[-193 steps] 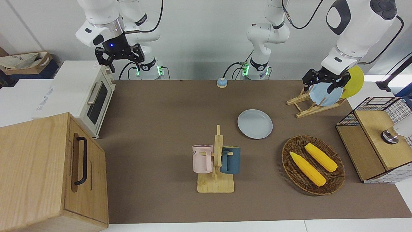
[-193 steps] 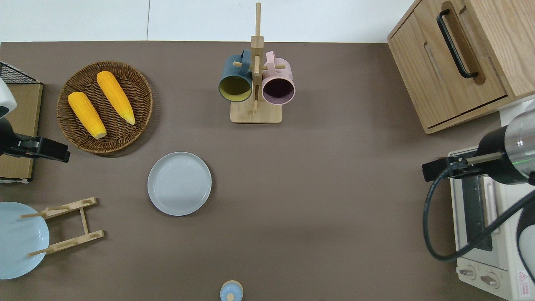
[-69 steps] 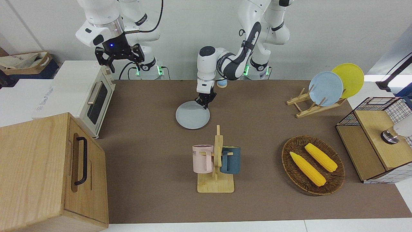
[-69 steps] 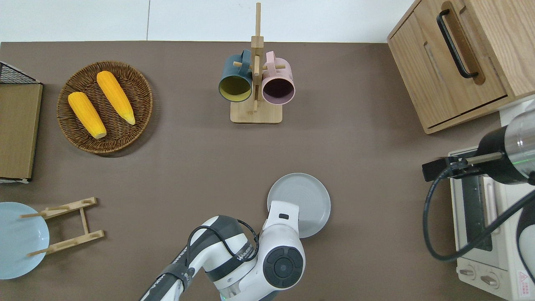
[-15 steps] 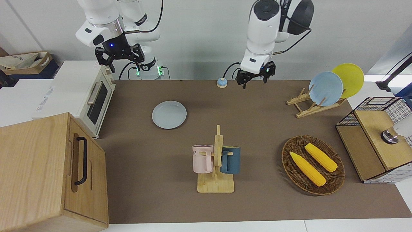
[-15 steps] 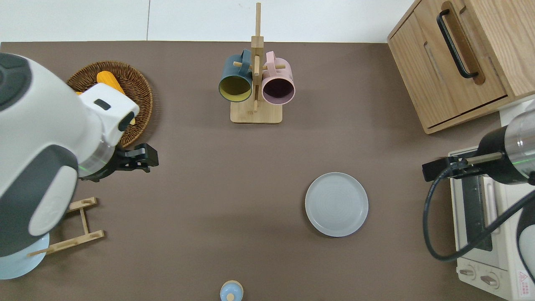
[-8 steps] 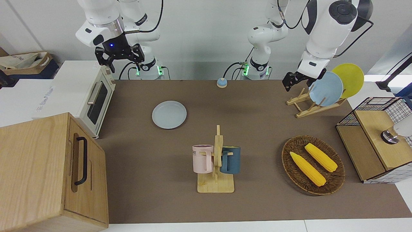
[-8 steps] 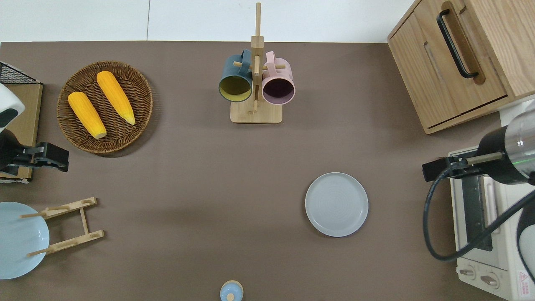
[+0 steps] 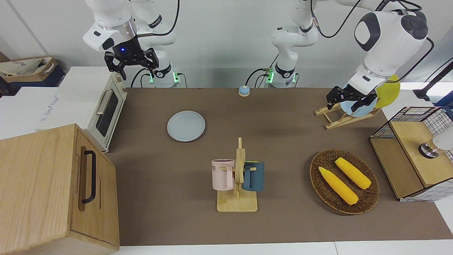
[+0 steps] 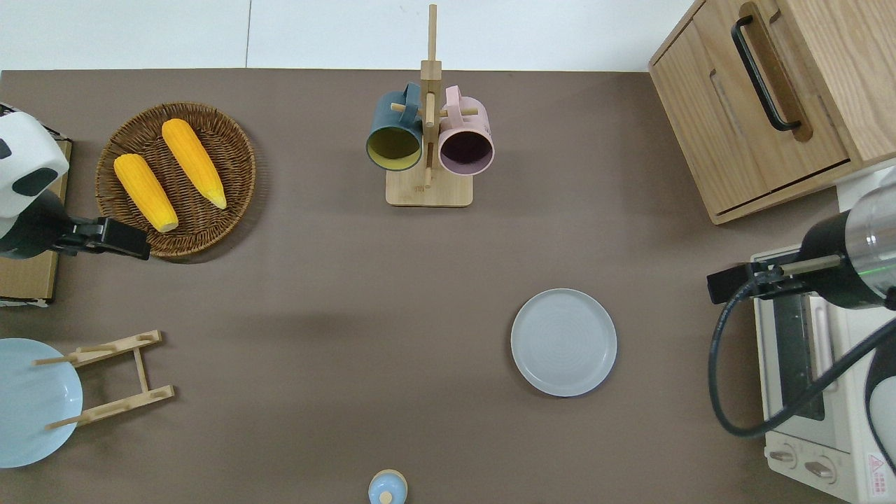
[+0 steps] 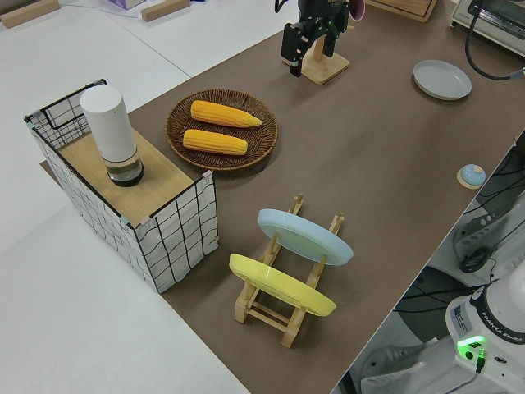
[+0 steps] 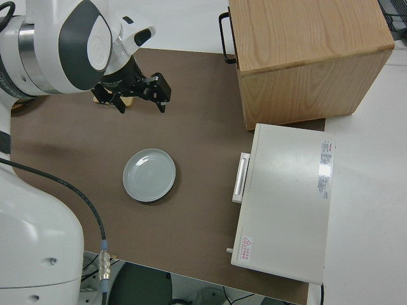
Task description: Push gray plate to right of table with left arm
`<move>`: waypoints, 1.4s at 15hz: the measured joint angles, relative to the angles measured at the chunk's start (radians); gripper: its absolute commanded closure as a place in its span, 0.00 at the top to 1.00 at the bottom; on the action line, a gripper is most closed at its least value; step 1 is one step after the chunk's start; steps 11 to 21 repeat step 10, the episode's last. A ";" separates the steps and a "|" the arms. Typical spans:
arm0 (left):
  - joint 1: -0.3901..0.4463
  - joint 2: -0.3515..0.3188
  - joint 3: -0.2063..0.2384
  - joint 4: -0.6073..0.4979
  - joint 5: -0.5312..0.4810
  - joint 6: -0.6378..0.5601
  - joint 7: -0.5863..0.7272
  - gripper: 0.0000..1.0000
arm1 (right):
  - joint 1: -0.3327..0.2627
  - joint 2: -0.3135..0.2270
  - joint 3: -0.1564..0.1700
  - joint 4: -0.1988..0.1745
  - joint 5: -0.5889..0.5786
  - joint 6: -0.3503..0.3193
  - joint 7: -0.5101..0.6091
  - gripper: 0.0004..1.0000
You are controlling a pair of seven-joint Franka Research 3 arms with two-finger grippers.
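The gray plate [image 9: 186, 126] lies flat on the brown table [image 9: 159, 219], toward the right arm's end, next to the toaster oven. It also shows in the overhead view [image 10: 563, 342], the left side view [image 11: 442, 79] and the right side view [image 12: 149, 175]. My left gripper [image 9: 349, 100] is open and empty, up in the air. In the overhead view the left gripper [image 10: 129, 246] is over the rim of the wicker basket, a long way from the plate. My right arm is parked with its gripper [image 9: 131, 62] open.
A mug tree [image 10: 428, 140] holds a dark blue and a pink mug. A wicker basket [image 10: 231, 150] holds two corn cobs. A wooden rack [image 9: 345, 115] holds a sky-blue and a yellow plate. A toaster oven [image 10: 805, 378], wooden cabinet [image 10: 777, 91], wire crate [image 9: 410, 152] and small blue bell [image 10: 387, 487] stand around.
The left arm has moved back and stays raised at the left arm's end of the table. The gray plate, pushed earlier toward the right arm's end, has stayed still over the last second.
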 measured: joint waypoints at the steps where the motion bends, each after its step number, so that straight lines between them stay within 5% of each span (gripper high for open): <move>1: 0.000 -0.001 0.004 0.001 0.000 0.002 0.007 1.00 | 0.000 0.000 0.000 0.000 0.000 0.000 0.000 0.98; 21: -0.028 -0.035 0.018 0.002 0.036 -0.039 0.013 1.00 | 0.000 0.000 0.000 0.000 0.000 0.000 0.000 0.98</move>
